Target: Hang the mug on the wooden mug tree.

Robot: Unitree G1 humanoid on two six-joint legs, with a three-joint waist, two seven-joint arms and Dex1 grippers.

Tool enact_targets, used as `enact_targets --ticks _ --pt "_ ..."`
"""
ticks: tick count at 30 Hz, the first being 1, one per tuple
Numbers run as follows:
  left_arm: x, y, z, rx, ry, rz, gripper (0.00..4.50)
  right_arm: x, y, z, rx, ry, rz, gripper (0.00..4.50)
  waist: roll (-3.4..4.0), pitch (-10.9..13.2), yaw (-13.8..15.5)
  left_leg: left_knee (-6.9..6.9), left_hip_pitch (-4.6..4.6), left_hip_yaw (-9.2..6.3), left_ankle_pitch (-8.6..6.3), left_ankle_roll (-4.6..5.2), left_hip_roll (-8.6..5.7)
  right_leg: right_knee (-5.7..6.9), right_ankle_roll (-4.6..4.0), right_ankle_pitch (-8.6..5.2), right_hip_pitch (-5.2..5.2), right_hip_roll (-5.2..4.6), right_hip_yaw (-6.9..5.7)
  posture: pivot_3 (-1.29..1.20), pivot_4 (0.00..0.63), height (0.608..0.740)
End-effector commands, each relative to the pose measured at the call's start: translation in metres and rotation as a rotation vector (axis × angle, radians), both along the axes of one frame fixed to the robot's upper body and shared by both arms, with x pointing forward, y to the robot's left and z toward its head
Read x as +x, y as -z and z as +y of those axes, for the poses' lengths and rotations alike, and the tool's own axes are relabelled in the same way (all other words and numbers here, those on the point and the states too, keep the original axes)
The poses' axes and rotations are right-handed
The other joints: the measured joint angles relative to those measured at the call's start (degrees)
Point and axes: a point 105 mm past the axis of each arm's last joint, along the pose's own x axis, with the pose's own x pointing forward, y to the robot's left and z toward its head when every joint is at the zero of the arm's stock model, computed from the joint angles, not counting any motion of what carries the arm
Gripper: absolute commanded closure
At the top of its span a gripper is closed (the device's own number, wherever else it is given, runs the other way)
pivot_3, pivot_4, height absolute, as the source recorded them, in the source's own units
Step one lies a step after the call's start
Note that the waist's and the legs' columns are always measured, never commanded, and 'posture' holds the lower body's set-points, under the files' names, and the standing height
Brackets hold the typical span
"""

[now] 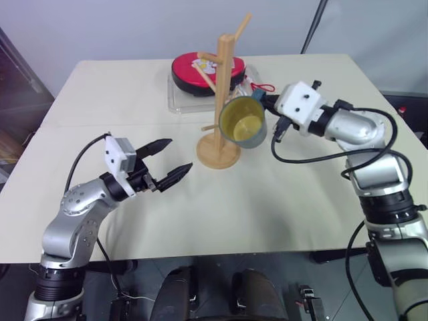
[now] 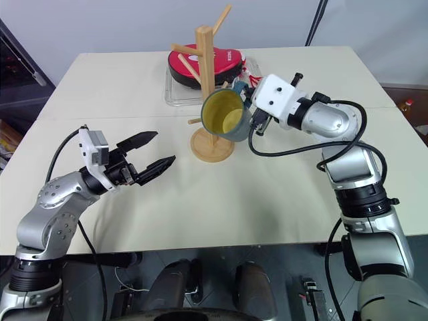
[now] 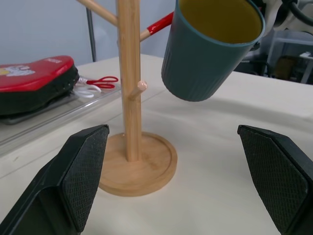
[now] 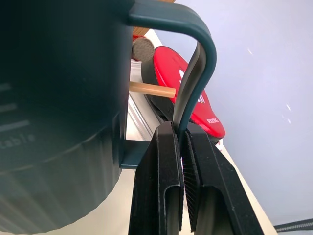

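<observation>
Your teal-blue mug (image 1: 245, 122) hangs in the air, tipped on its side with its yellow inside facing you, just beside the post of the wooden mug tree (image 1: 221, 100) and above the tree's round base; it is not yet on any peg. The right pincer (image 4: 182, 161) is clamped on the mug's loop handle (image 4: 193, 63), its two black fingers pressed together around the thin band, as the right wrist view shows close up. The tree stands upright near the middle of the cream worktop (image 1: 301, 207), its thin pegs angled upward. Your left pincer (image 1: 166, 161) hovers above the worktop on the near left side of the tree, fingers spread wide and holding nothing, pointed toward the base. Behind the tree, a red and black round appliance (image 1: 194, 70) sits on a clear tray (image 1: 175, 100), with red-handled scissors (image 3: 100, 80) lying beside it.
</observation>
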Motion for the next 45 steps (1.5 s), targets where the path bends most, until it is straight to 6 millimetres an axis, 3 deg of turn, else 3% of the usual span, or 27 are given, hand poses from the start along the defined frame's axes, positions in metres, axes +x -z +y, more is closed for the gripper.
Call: enact_targets --ticks 1,6,15,20,24,29,33,36,41,45 --pt "-0.005 -0.017 0.002 -0.021 0.003 -0.059 0.0 -0.002 -0.016 0.01 -0.011 -0.04 -0.054 4.41 0.0 0.0 -0.04 0.0 0.0 0.0 0.0 0.0 0.0 0.0 0.0 0.0 0.0 0.0 0.0 0.0 0.15 0.74" --pt "-0.005 -0.032 0.005 -0.051 -0.002 -0.093 0.0 0.005 -0.015 0.029 -0.049 -0.083 -0.039 4.41 0.0 0.0 -0.04 0.0 0.0 0.0 0.0 0.0 0.0 0.01 0.0 0.0 -0.01 0.0 0.0 0.0 0.15 0.74" --pt "-0.005 -0.038 0.002 -0.062 0.008 -0.106 0.0 0.011 -0.013 0.039 -0.074 -0.084 -0.015 4.41 -0.01 0.01 0.02 0.01 -0.01 0.01 0.01 -0.01 -0.03 0.01 0.0 0.0 0.01 -0.02 0.0 0.0 0.15 0.74" --pt "-0.003 -0.04 0.001 -0.065 0.016 -0.109 0.0 0.01 -0.019 0.039 -0.074 -0.076 -0.048 2.08 0.0 0.01 -0.09 0.01 -0.01 0.0 0.01 -0.02 -0.02 0.03 0.0 0.0 0.0 -0.01 0.0 0.0 0.15 0.74" --pt "-0.001 -0.04 0.0 -0.064 0.021 -0.107 0.0 0.004 -0.022 0.03 -0.102 -0.06 -0.068 2.08 0.0 0.01 -0.04 0.01 -0.01 0.0 0.01 -0.02 -0.02 0.03 0.0 0.0 -0.01 -0.01 0.0 0.0 0.15 0.74" --pt "0.01 -0.03 0.009 -0.059 -0.039 -0.066 0.0 -0.009 -0.022 -0.004 -0.038 0.011 -0.048 2.08 -0.04 0.02 0.34 0.01 -0.02 -0.01 0.01 -0.01 -0.05 0.0 0.0 0.0 0.03 -0.04 -0.01 0.0 0.15 0.74" --pt "0.03 -0.013 0.033 -0.092 -0.22 -0.026 0.0 -0.022 0.001 -0.049 0.203 0.111 0.066 2.08 -0.1 0.0 0.47 0.03 -0.01 -0.01 -0.01 0.01 -0.07 -0.03 0.01 0.01 0.08 -0.06 -0.02 0.0 0.15 0.74" --pt "0.039 0.006 0.049 -0.106 -0.344 0.009 0.0 -0.03 0.026 -0.068 0.414 0.155 0.149 2.08 -0.13 0.02 0.17 0.01 0.0 -0.02 -0.02 0.03 -0.06 -0.02 0.02 0.01 0.07 -0.05 -0.03 0.0 0.15 0.74" --pt "0.047 0.048 0.072 -0.078 -0.54 0.088 0.0 -0.036 0.081 -0.09 0.618 0.254 0.246 2.08 -0.11 0.01 -0.09 -0.06 0.07 0.01 -0.02 0.03 0.01 0.03 0.02 0.01 0.03 0.01 0.0 0.0 0.15 0.74" --pt "0.044 0.059 0.083 -0.085 -0.612 0.099 0.0 -0.037 0.103 -0.097 0.681 0.288 0.263 2.08 -0.13 0.02 0.12 -0.04 0.05 0.01 -0.02 0.03 -0.02 0.03 0.02 0.01 0.03 -0.02 0.0 0.0 0.15 0.74"
